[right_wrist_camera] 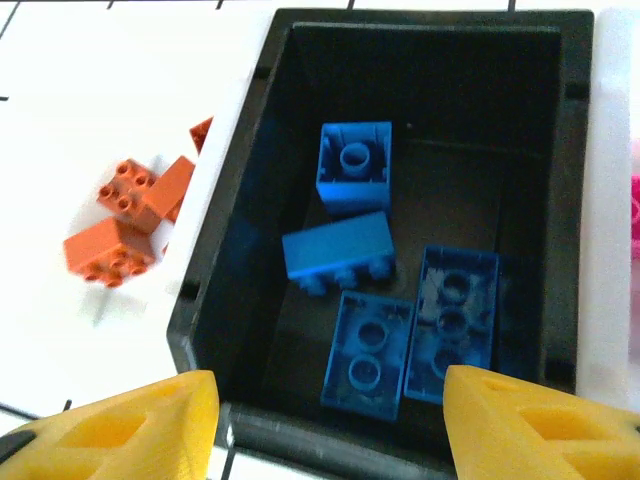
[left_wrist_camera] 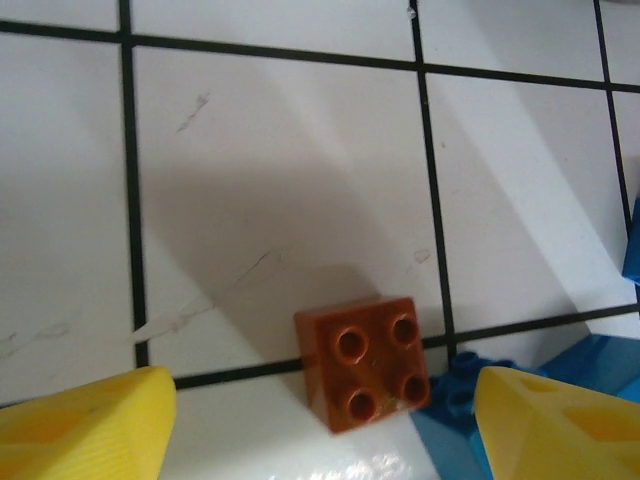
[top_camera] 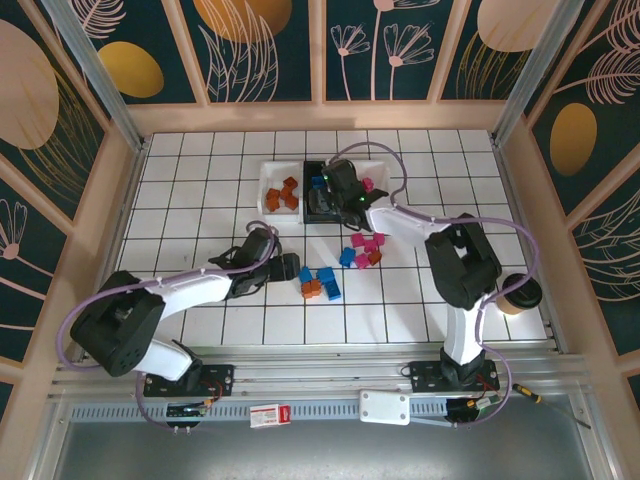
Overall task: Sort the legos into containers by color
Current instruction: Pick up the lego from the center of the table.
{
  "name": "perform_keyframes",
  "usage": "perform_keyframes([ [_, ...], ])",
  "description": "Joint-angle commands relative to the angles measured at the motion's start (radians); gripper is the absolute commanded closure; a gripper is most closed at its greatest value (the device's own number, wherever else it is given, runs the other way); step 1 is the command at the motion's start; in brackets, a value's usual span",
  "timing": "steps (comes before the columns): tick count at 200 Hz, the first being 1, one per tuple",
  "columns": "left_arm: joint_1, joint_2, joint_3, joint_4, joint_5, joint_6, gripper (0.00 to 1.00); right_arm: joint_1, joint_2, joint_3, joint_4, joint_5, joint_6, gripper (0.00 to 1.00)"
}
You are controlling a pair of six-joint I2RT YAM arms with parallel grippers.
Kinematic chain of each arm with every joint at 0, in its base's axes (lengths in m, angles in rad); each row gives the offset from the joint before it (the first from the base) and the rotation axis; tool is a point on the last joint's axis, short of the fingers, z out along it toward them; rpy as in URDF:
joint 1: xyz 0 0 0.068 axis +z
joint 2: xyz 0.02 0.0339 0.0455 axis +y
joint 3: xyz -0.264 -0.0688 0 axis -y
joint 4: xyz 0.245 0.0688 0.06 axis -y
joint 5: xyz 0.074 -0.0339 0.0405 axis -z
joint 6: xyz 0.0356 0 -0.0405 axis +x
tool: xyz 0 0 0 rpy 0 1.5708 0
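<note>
The left jaws stand open, low over the worktop (left_wrist_camera: pixel 280 180), and grip nothing. Between their two yellow fingers (left_wrist_camera: pixel 90 420) lies one orange-brown brick (left_wrist_camera: pixel 365 362), studs up, nearer the right-hand finger than the left and touching neither. It is square, so we find no long axis to line up on, though it sits a little askew to the line on which the jaws close. We judge that a plain closing would catch it, but the right-hand finger may first nudge the blue bricks (left_wrist_camera: pixel 600 370) lying just beside the orange-brown brick on that side. The left arm (top_camera: pixel 190 290) is clearly the nearer to this brick.

Beyond these jaws, a loose cluster (top_camera: pixel 362 248) of pink, blue and orange-brown bricks waits on the worktop, between the two arms.

Farther off, the right jaws hang open and empty. Straight below them sits the black bin (right_wrist_camera: pixel 240 200), holding four blue legos (right_wrist_camera: pixel 355 165) and no other colour. To the left of these jaws a white bin (top_camera: pixel 267 175) holds orange-brown legos (right_wrist_camera: pixel 120 220); to their right a second white bin (top_camera: pixel 380 162) holds pink legos (top_camera: pixel 368 184).
</note>
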Motion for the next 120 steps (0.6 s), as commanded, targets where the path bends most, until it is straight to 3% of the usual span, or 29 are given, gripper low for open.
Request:
perform_keyframes([
  [1,-0.007,0.050,0.062,0.039,-0.033,-0.007,0.26,0.020,-0.100,-0.080,0.069,0.020,0.016,0.38],
  [30,-0.007,0.104,0.092,0.029,-0.048,-0.027,0.36,0.025,-0.191,-0.176,0.092,0.031,0.024,0.38],
  [83,-0.034,0.152,0.052,-0.027,-0.068,-0.028,0.39,0.025,-0.331,-0.309,0.122,0.059,0.038,0.38],
  [120,-0.037,0.122,-0.013,-0.048,-0.109,-0.048,0.58,0.024,-0.371,-0.361,0.133,0.071,0.048,0.38],
])
